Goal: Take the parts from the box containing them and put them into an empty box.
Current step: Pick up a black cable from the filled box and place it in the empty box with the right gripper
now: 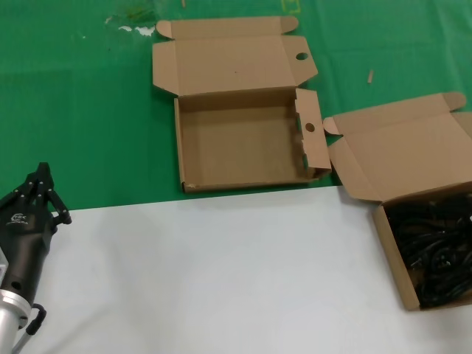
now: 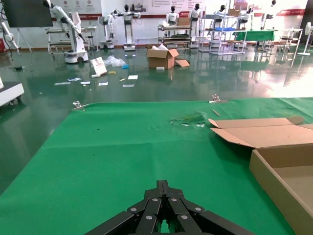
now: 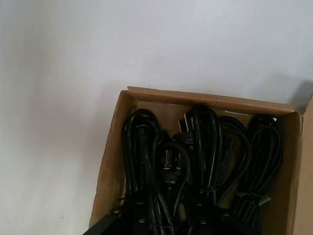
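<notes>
The empty box (image 1: pixel 179 144) lies open on the green mat at the middle back; its lid has a round finger hole (image 1: pixel 302 56) and its side flap a small hole (image 1: pixel 310 127). It also shows in the left wrist view (image 2: pixel 279 183). The box containing the parts (image 1: pixel 389 243) stands at the right edge, plain lid open, filled with several black coiled cables (image 1: pixel 439 251). My left gripper (image 1: pixel 42 168) is shut and empty at the near left, far from both boxes; it shows in its wrist view (image 2: pixel 163 183). My right gripper (image 3: pixel 168 220) is down among the cables (image 3: pixel 200 156), out of the head view.
A white table surface (image 1: pixel 221 273) covers the near half and the green mat (image 1: pixel 81 110) the far half. White scraps (image 1: pixel 136 29) lie at the mat's back left. Beyond the table's far edge is an open hall floor (image 2: pixel 146 88).
</notes>
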You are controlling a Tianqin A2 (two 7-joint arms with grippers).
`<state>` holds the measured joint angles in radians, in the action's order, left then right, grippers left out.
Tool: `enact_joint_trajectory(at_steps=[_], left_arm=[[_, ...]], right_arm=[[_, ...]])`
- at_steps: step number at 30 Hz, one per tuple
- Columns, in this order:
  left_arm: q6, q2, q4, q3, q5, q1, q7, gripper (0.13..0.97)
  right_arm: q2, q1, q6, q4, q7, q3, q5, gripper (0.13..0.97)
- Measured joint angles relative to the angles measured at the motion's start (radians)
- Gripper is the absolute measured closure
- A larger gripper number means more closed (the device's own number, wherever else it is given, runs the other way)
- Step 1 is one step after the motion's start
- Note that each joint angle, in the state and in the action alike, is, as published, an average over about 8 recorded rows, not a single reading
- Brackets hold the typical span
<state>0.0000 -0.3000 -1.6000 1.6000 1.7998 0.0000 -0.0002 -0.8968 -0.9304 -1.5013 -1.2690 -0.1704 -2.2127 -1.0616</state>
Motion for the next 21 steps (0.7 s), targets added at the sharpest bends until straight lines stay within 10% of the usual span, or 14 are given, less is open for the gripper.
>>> enact_joint_trajectory(at_steps=[21], left_arm=[[0.000, 0.000, 0.000, 0.000, 0.000, 0.000, -0.001, 0.957]], right_arm=[[-0.021, -0.040, -0.046, -0.044, 0.046, 0.001, -0.010, 0.941]])
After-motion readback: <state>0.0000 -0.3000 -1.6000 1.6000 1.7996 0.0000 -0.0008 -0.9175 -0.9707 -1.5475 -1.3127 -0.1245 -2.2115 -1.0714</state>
